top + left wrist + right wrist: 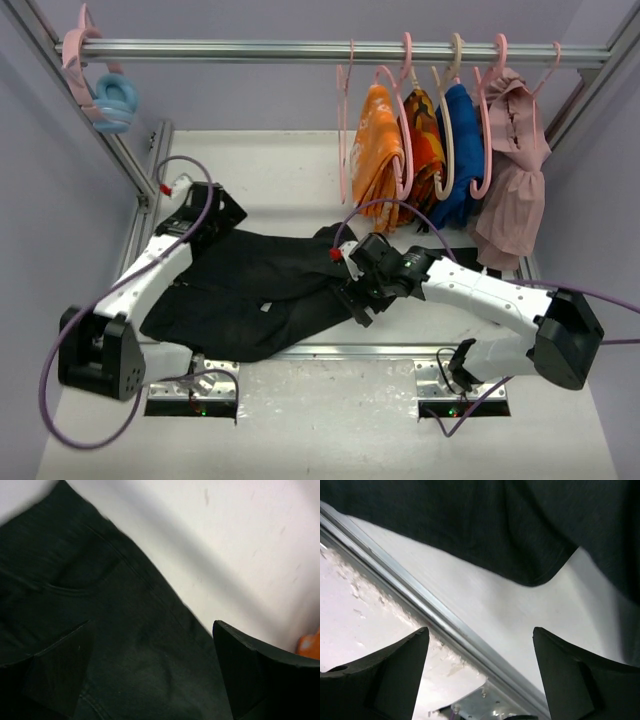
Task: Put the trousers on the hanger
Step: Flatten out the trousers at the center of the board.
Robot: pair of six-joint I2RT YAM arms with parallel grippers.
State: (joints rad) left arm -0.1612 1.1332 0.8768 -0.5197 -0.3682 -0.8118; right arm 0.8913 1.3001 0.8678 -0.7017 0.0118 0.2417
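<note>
The trousers (pixel 250 290) lie flat on the table (pixel 270 180), their long axis running roughly 9 to 3 o'clock between the arms. The left gripper (pixel 208 222) hangs over the waist end, spread wide and holding nothing. The right gripper (pixel 358 298), also spread and empty, sits at the leg ends. The hanger (pixel 343 140) hangs bare on the rod (pixel 250 48), at the right gripper's 12 o'clock and well apart. Orange cloths (pixel 380 140) crowd its 3 o'clock side. The right arm looks nearer to it.

I count one pair of trousers (pixel 250 290) on the counter (pixel 280 170). On the rail (pixel 250 48) there are four garments: two orange cloths (pixel 375 140), one blue garment (pixel 462 150) and one dusty-pink garment (pixel 515 170). There is also one pale blue ring (pixel 115 100).
</note>
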